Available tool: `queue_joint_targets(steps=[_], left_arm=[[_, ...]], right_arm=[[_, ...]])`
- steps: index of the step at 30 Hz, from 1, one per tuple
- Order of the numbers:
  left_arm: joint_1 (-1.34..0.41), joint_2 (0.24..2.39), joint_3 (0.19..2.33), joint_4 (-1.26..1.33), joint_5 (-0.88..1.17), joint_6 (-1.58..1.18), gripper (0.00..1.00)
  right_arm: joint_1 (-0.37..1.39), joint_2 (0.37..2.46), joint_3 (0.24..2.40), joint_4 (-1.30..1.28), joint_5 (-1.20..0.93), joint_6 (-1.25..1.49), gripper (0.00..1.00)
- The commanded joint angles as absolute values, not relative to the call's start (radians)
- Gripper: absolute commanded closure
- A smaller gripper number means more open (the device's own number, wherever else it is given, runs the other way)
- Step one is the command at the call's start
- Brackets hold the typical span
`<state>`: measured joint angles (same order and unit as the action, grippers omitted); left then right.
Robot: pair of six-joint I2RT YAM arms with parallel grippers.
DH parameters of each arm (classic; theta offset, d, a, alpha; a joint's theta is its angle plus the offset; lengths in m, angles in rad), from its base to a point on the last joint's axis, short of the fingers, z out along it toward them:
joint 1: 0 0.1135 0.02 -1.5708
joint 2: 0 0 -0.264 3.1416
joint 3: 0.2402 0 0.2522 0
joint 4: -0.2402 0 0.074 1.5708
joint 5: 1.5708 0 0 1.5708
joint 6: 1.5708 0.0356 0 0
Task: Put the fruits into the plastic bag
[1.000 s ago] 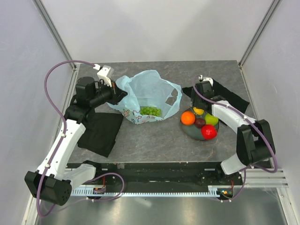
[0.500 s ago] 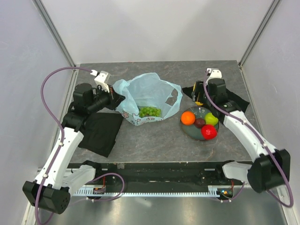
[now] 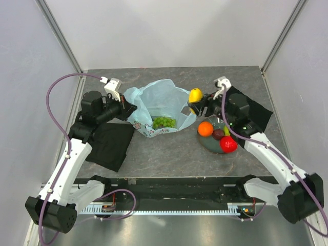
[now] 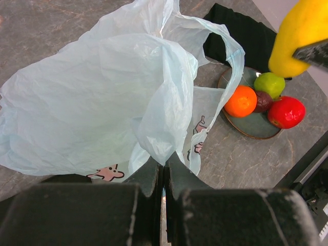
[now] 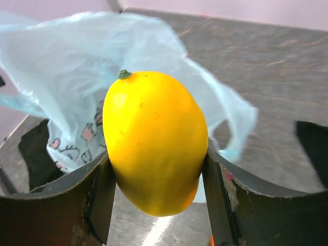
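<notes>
The light-blue plastic bag (image 3: 165, 100) lies at the table's middle, its mouth held up. My left gripper (image 3: 126, 106) is shut on the bag's left edge (image 4: 156, 138). A green grape bunch (image 3: 164, 122) lies inside the bag. My right gripper (image 3: 199, 102) is shut on the yellow oblong fruit (image 3: 195, 95) and holds it in the air beside the bag's right handle; the right wrist view shows the fruit (image 5: 154, 143) filling the jaws. The grey-blue plate (image 3: 209, 142) carries an orange (image 3: 205, 128), a dark purple fruit (image 3: 219, 134), a red apple (image 3: 228, 144) and a partly hidden green apple (image 4: 270, 84).
One black cloth (image 3: 110, 143) lies under my left arm; another (image 3: 258, 109) lies at the back right behind the plate. White walls and metal posts close in the table's far and side edges.
My right gripper has lifted the yellow fruit off the plate and carried it left to the bag's right side. The left gripper has kept its hold on the bag.
</notes>
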<state>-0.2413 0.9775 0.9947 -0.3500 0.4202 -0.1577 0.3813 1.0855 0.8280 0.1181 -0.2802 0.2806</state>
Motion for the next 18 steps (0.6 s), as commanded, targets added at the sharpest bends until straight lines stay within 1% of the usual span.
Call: queue_joint_targets(steps=[1, 9, 18], left_arm=[[-0.241, 0.971, 0.996, -0.333, 0.416, -0.121, 0.98], [-0.241, 0.971, 0.996, -0.333, 0.425, -0.124, 0.98], [-0.241, 0.976, 0.996, -0.330, 0.434, -0.127, 0.98]], right_arm=[[0.474, 1.216, 0.908, 0.180, -0.305, 0.249, 0.62], [0.604, 1.471, 1.081, 0.166, -0.287, 0.245, 0.63], [0.702, 1.811, 1.366, 0.080, -0.296, 0.279, 0.64]])
